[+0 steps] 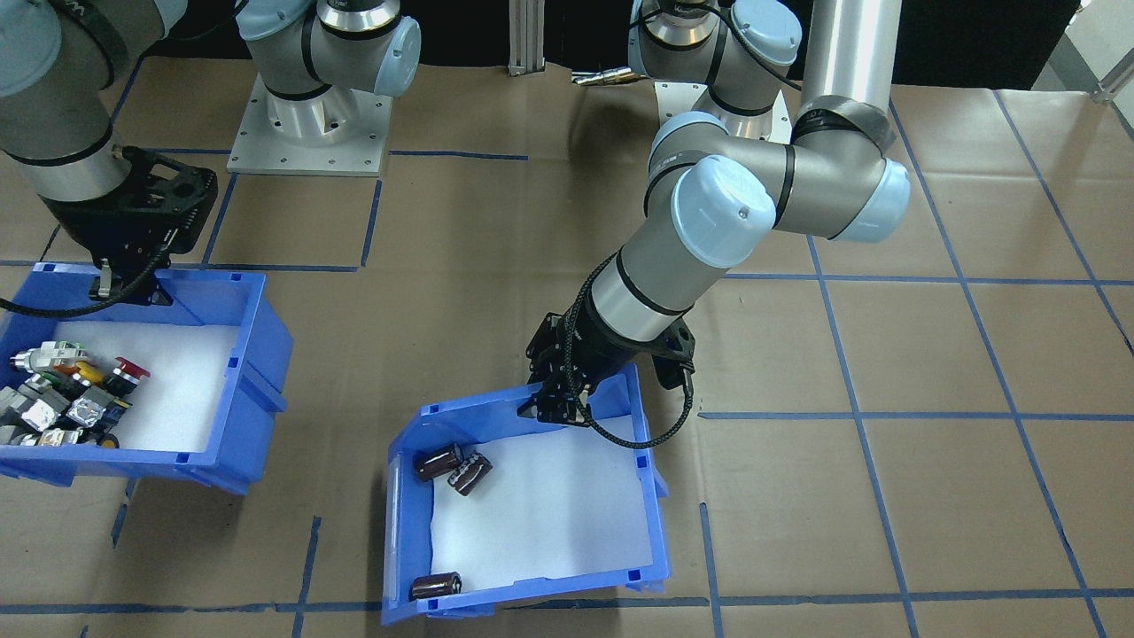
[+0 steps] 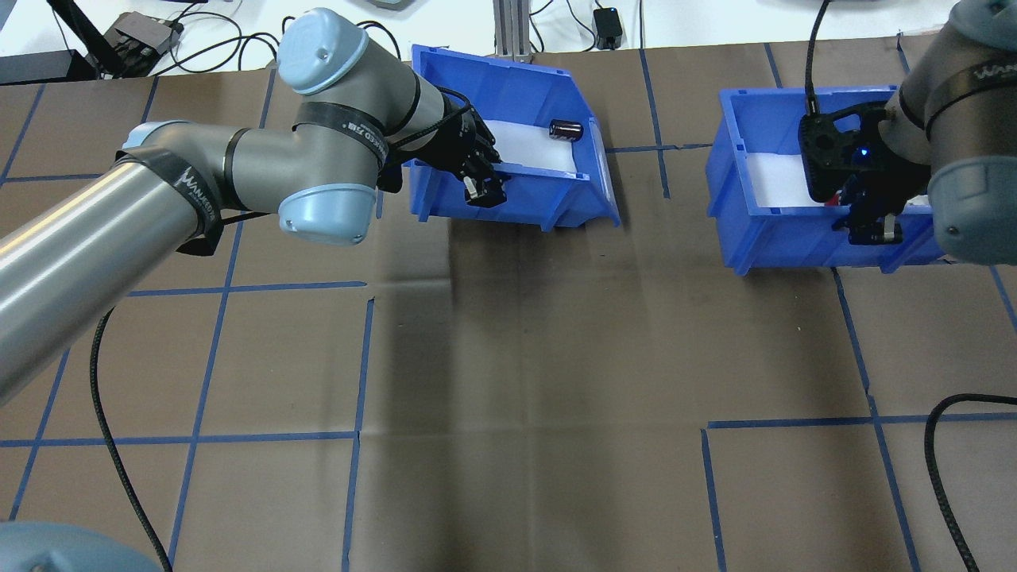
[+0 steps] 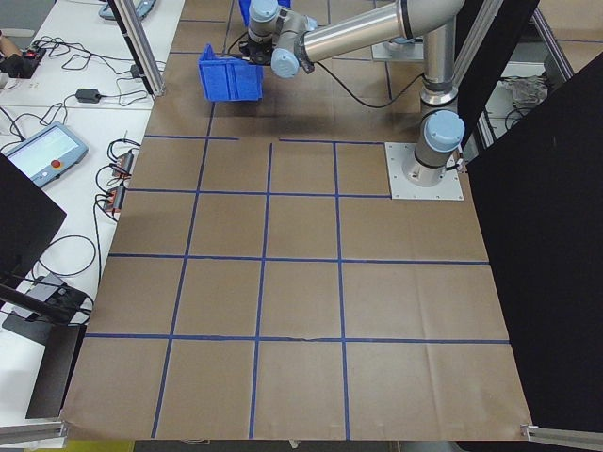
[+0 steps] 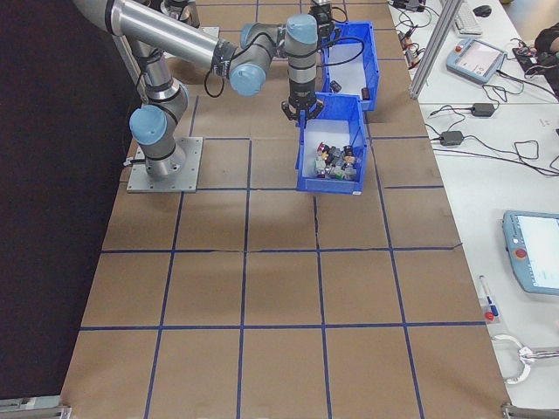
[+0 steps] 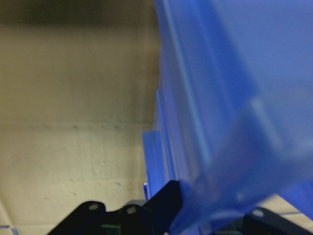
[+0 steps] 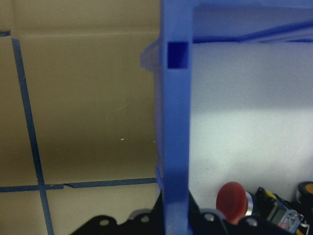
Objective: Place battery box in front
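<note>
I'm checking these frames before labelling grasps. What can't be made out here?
- Left gripper fingertips: hidden by the rear wall of the blue plastic battery box in the front-facing view; the left wrist view is blurred blue.
- Right gripper grip on the blue bin of push-button switches: its own body blocks it overhead.
- Side views: both grippers too small.

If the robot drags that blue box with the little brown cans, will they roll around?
Probably. The cylinders lie loose on their sides on smooth foam. The battery box looks like stiff plastic, so it should slide whole. The left gripper holds just one wall, so it may swivel.
</note>
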`<control>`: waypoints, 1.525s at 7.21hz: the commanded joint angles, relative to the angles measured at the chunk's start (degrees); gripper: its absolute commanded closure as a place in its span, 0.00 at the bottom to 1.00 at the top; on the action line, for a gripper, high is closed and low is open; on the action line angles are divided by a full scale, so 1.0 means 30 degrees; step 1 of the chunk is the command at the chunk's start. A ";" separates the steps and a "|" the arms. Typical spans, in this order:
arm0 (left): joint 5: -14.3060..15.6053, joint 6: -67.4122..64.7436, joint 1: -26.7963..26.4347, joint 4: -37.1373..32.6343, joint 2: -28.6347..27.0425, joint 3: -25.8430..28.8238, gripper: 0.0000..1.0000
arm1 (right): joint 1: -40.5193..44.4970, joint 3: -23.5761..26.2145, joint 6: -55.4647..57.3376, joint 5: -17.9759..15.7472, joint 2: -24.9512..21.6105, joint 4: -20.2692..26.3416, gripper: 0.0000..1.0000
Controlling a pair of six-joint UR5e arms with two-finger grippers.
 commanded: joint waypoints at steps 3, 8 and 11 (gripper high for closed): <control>-0.2135 -0.0783 -0.0208 0.1632 -0.0888 -0.0077 0.54 | 0.0066 0.2475 0.0093 -0.0024 -0.1924 -0.0083 1.00; -0.1640 0.3468 0.0112 -0.2318 0.1271 -0.0724 0.28 | 0.0358 0.4960 0.1112 0.0211 -0.4319 0.0063 1.00; 0.4333 1.4723 0.2015 -0.9778 0.3823 0.0211 0.12 | 0.4854 0.5938 0.5204 0.0153 -0.5355 0.0092 1.00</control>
